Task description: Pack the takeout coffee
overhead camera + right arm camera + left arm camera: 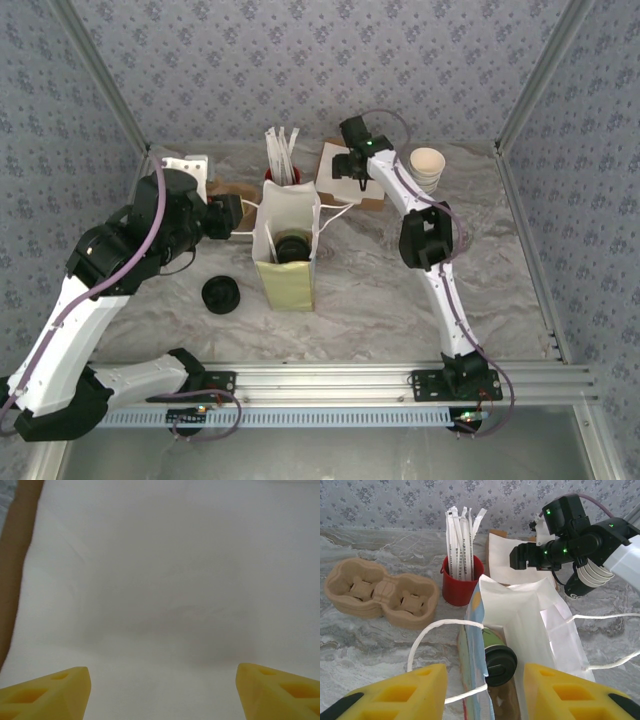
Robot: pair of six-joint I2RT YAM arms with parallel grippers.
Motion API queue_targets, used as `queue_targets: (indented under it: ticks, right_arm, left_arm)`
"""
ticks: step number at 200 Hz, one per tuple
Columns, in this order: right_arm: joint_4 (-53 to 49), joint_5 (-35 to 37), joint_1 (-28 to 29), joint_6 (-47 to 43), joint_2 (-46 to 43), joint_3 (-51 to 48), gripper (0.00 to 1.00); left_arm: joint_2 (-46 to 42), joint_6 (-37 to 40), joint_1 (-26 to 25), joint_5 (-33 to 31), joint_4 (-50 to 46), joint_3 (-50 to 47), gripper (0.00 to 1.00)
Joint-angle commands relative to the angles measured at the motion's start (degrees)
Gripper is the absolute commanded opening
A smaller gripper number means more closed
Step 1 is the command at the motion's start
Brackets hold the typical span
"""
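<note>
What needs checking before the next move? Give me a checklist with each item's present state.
1. Dark olive-green paper cup inside white-and-yellow paper bag: ok.
2. Round black plastic lid on the cup: ok.
3. Cup standing upright: cannot tell.
4. White string handle clear of left fingers: not ok, it runs between them.
5. Left fingers open and empty: ok.
6. Right fingers open above white paper sheet: ok.
</note>
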Motion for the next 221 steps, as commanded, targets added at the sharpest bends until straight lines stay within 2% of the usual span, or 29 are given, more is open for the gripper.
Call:
queue_targets:
  ticks: [1, 66, 84, 96, 122, 221]
  right_arm:
    - [-1.19, 1.55, -0.37, -0.39, 1.71, 2.29, 0.79]
    - [-0.90, 1.96, -0.97, 0.04, 3.32, 2.20, 0.76]
    - [-0.94, 1.83, -1.08, 0.26, 3.36, 2.13, 0.73]
    - [-0.84, 1.55, -0.99, 0.30, 3.32, 2.20, 0.68]
    - [0.03, 1.34, -0.77, -0.12, 3.26, 2.11, 0.50]
    - [1.82, 0.12, -0.68, -0.72, 1.50, 2.14, 0.13]
  left_arm:
    - [-1.12, 0.97, 0.09, 0.64, 0.22, -0.47, 0.45]
    - [-1.26, 0.79, 0.10, 1.20, 0.58, -1.27, 0.45]
    - [-1.29, 0.79, 0.10, 1.27, 0.57, -1.44, 0.45]
    - [-1.20, 0.80, 0.15, 1.28, 0.56, -1.47, 0.45]
    - [-1.19, 0.71, 0.10, 1.47, 0.49, -1.49, 0.45]
    - [-0.84, 0.79, 0.08, 1.01, 0.40, -2.09, 0.45]
